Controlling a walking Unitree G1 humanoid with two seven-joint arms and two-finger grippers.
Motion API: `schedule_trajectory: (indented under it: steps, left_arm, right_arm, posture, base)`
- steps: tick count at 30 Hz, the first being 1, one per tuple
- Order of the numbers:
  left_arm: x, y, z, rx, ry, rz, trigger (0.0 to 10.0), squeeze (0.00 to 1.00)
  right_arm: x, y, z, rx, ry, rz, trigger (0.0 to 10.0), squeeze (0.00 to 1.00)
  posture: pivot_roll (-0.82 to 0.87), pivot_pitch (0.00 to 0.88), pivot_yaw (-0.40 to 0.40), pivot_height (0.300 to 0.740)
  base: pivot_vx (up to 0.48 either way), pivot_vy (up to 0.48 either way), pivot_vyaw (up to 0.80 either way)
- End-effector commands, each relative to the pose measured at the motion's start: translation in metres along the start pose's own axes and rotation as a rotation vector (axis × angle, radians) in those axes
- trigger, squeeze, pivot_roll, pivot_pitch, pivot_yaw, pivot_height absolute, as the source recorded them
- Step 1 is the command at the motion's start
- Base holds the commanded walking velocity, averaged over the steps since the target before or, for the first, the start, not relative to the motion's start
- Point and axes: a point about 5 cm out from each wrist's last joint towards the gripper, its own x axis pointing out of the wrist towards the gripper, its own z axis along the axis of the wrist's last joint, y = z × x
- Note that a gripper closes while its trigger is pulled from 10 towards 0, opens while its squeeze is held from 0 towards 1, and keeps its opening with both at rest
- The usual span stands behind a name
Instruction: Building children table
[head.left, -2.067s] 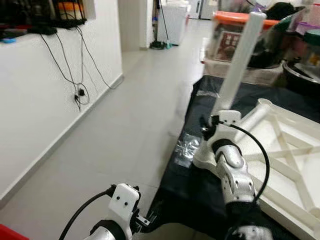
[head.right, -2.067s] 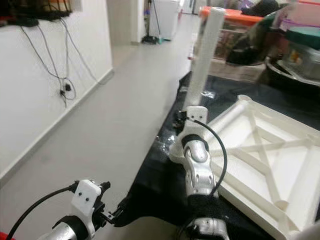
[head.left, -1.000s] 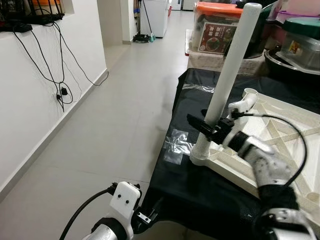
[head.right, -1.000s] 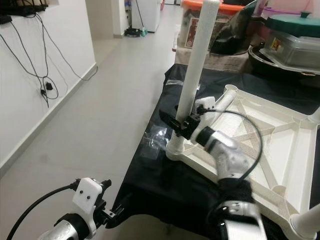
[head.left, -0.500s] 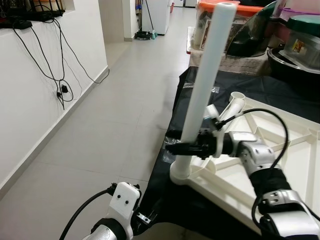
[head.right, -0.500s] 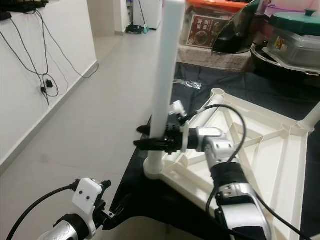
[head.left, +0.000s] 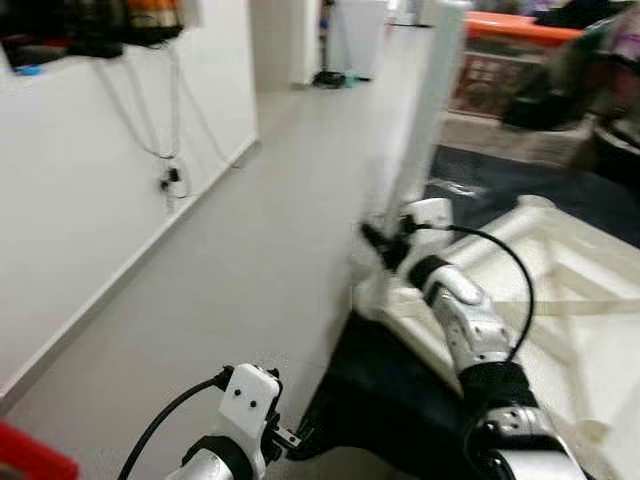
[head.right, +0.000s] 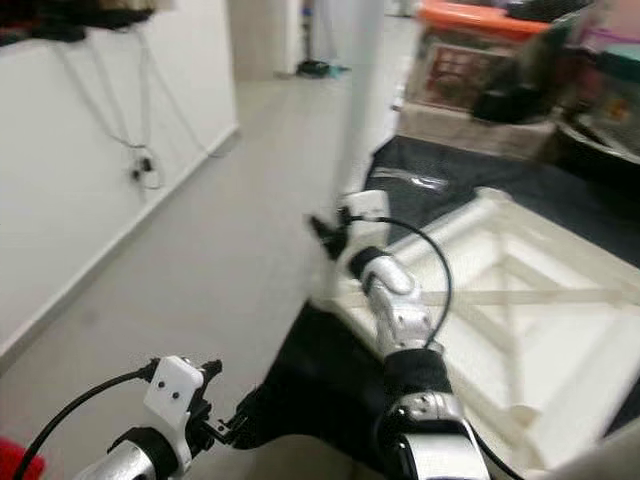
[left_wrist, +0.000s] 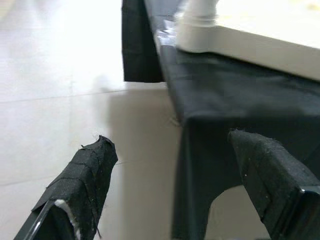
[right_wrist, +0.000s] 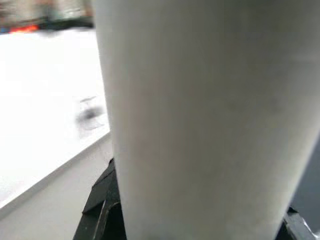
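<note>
Here the right hand (head.left: 385, 245) is clenched around the lower part of the white table leg (head.left: 425, 110), just above the corner socket of the upturned white tabletop (head.left: 540, 290). That leg stands nearly upright in the corner of the tabletop nearest the tiled floor (head.left: 250, 230); in the right wrist view the leg (right_wrist: 200, 125) sits right between the black fingers (right_wrist: 102, 200), pressed close to the camera. The tabletop lies underside up — its crossed ribs showing — on the black-draped surface (head.left: 400, 400), with the gripped corner at the surface's edge. The head views are blurred. Beside that surface's edge, about level with it, the left hand (left_wrist: 175, 185) hangs released, fingers (left_wrist: 85, 175) spread apart with nothing between them — the black cloth (left_wrist: 220, 110) and the leg's socket (left_wrist: 197, 30) lie ahead of it.
</note>
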Motion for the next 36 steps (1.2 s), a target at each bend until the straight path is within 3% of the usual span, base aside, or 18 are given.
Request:
schedule_trajectory:
  steps: [1, 4, 7, 9, 10, 12, 13, 16, 17, 18, 20, 22, 23, 24, 27, 31, 33, 36]
  left_arm:
    - [0.001, -0.001, -0.003, -0.01, 0.013, -0.015, 10.0, 0.0]
    - [0.001, -0.001, -0.003, -0.01, 0.013, -0.016, 10.0, 0.0]
    - [0.001, -0.002, -0.004, -0.008, 0.014, -0.016, 10.0, 0.0]
    - [0.001, -0.002, -0.004, -0.007, 0.014, -0.016, 10.0, 0.0]
    - [0.0, -0.002, -0.004, -0.008, 0.013, -0.016, 10.0, 0.0]
    - [0.0, -0.002, -0.004, -0.008, 0.013, -0.015, 10.0, 0.0]
    - [0.0, -0.002, -0.004, -0.008, 0.013, -0.016, 10.0, 0.0]
    - [0.0, -0.002, -0.004, -0.01, 0.012, -0.016, 10.0, 0.0]
    - [0.0, -0.003, -0.004, -0.011, 0.012, -0.015, 10.0, 0.0]
    - [0.0, -0.003, -0.004, -0.012, 0.012, -0.014, 10.0, 0.0]
    - [0.0, -0.003, -0.004, -0.012, 0.011, -0.015, 10.0, 0.0]
    - [0.0, -0.003, -0.004, -0.012, 0.011, -0.015, 10.0, 0.0]
    - [0.001, -0.003, -0.004, -0.012, 0.011, -0.018, 10.0, 0.0]
    - [0.001, -0.003, -0.004, -0.012, 0.011, -0.018, 10.0, 0.0]
    - [0.001, -0.003, -0.003, -0.012, 0.011, -0.018, 10.0, 0.0]
    - [0.002, -0.003, -0.003, -0.012, 0.01, -0.014, 10.0, 0.0]
    - [0.002, -0.003, -0.003, -0.011, 0.01, -0.01, 10.0, 0.0]
    - [0.002, -0.003, -0.003, -0.01, 0.008, -0.006, 10.0, 0.0]
  right_arm:
    - [-0.028, -0.023, -0.005, 0.0, 0.018, -0.348, 0.0, 0.0]
    - [-0.035, -0.022, -0.006, 0.02, 0.02, -0.407, 0.0, 0.0]
    - [-0.045, -0.001, -0.013, 0.078, 0.088, -0.517, 0.0, 0.0]
    - [-0.043, 0.013, -0.014, 0.087, 0.094, -0.484, 0.0, 0.0]
    - [-0.038, 0.028, -0.014, 0.119, 0.073, -0.382, 10.0, 0.0]
    - [-0.037, 0.031, -0.014, 0.128, 0.068, -0.358, 10.0, 0.0]
    - [-0.034, 0.038, -0.013, 0.154, 0.038, -0.26, 10.0, 1.0]
    - [-0.029, 0.042, -0.008, 0.157, -0.032, -0.13, 10.0, 1.0]
    - [-0.022, 0.037, -0.003, 0.179, -0.07, -0.032, 10.0, 0.0]
    - [-0.02, 0.036, -0.001, 0.192, -0.075, -0.005, 10.0, 0.0]
    - [-0.011, 0.033, 0.005, 0.26, -0.066, 0.19, 10.0, 0.0]
    - [-0.009, 0.033, 0.007, 0.287, -0.054, 0.262, 10.0, 0.0]
    - [-0.009, 0.03, 0.012, 0.297, -0.022, 0.497, 10.0, 0.0]
    - [-0.009, 0.03, 0.012, 0.297, -0.022, 0.497, 10.0, 0.0]
    - [-0.011, 0.019, 0.017, 0.305, 0.063, 0.797, 10.0, 0.0]
    - [-0.008, 0.017, 0.021, 0.303, 0.077, 0.877, 10.0, 0.0]
    - [-0.013, 0.021, 0.026, 0.302, 0.076, 1.052, 10.0, 0.0]
    - [-0.018, 0.026, 0.028, 0.288, 0.088, 1.22, 10.0, 0.0]
  posture:
    - [0.13, 0.042, -0.063, 0.74]
    - [0.13, 0.042, -0.063, 0.74]
    - [0.13, 0.041, -0.064, 0.74]
    - [0.13, 0.039, -0.065, 0.74]
    - [0.13, 0.038, -0.064, 0.74]
    - [0.13, 0.038, -0.064, 0.74]
    - [0.13, 0.035, -0.068, 0.74]
    - [0.13, 0.034, -0.069, 0.74]
    - [0.13, 0.032, -0.068, 0.74]
    - [0.13, 0.032, -0.068, 0.74]
    - [0.13, 0.031, -0.068, 0.74]
    - [0.13, 0.031, -0.068, 0.74]
    - [0.13, 0.032, -0.066, 0.74]
    - [0.13, 0.032, -0.066, 0.74]
    - [0.14, 0.034, -0.075, 0.74]
    - [0.15, 0.037, -0.085, 0.74]
    - [0.15, 0.04, -0.082, 0.74]
    - [0.15, 0.038, -0.083, 0.74]
  base:
    - [0.0, 0.0, 0.0]
    - [0.0, 0.0, 0.0]
    - [0.0, 0.0, 0.0]
    - [0.0, 0.0, 0.0]
    - [0.0, 0.0, 0.0]
    - [0.0, 0.0, 0.0]
    - [0.0, 0.0, 0.0]
    - [0.0, 0.0, 0.0]
    - [0.0, 0.0, 0.0]
    - [0.0, 0.0, 0.0]
    - [0.0, 0.0, 0.0]
    - [0.0, 0.0, 0.0]
    - [0.0, 0.0, 0.0]
    - [0.0, 0.0, 0.0]
    - [0.0, 0.0, 0.0]
    - [0.0, 0.0, 0.0]
    - [0.0, 0.0, 0.0]
    - [0.0, 0.0, 0.0]
